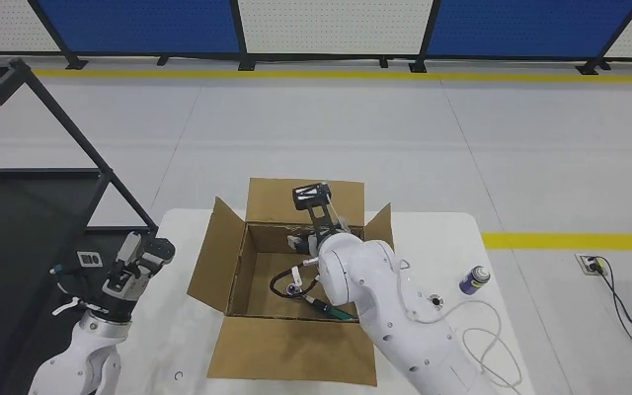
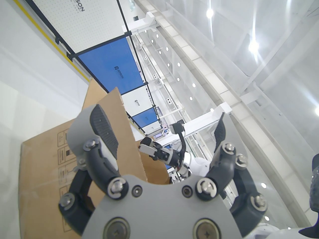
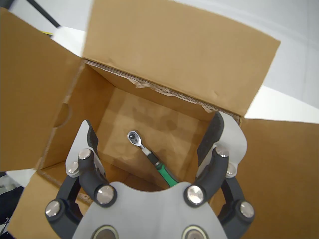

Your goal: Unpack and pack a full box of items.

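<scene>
An open cardboard box [image 1: 286, 351] stands mid-table with its flaps spread. On its floor lies a ratchet wrench [image 3: 147, 152] with a green handle, also visible from above [image 1: 331, 310]. My right gripper [image 3: 153, 123] hangs open over the box's far side [image 1: 301, 237], a short way above the wrench, with nothing between its fingers. My left gripper [image 1: 143, 249] stands left of the box, off the table's left side. In the left wrist view it [image 2: 159, 113] is open, empty and tilted up toward the ceiling, with a box flap [image 2: 44, 162] beside it.
A small blue bottle [image 1: 475, 279] stands on the white table [image 1: 434, 237] to the right of the box. A black frame rack [image 1: 59, 188] is at the far left. The box walls [image 3: 174, 50] stand wide apart below the right gripper.
</scene>
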`<control>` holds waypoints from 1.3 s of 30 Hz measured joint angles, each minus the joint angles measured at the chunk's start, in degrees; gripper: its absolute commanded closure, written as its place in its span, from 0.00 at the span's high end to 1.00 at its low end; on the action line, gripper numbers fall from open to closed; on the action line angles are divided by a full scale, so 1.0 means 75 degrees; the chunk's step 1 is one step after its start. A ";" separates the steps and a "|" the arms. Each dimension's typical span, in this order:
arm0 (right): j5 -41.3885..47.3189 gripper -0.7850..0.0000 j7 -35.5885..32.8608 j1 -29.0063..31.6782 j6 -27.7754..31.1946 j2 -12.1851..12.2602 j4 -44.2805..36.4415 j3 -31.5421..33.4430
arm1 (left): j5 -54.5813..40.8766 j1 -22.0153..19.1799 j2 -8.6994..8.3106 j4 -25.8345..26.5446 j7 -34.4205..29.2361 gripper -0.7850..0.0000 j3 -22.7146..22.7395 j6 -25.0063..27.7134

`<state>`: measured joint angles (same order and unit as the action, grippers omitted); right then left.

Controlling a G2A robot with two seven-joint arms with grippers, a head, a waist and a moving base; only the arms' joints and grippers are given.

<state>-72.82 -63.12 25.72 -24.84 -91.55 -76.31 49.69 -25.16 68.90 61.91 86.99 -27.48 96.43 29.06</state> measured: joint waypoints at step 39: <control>0.1293 1.00 -0.2083 -0.2438 0.2454 -0.1365 0.5246 -0.1847 | -0.0583 0.0105 -0.0064 -0.0255 -0.0916 1.00 0.0415 -0.0200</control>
<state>-63.12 -78.74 7.44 -6.43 -101.79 -36.96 35.84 -29.53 69.69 61.44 85.08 -34.34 99.54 27.56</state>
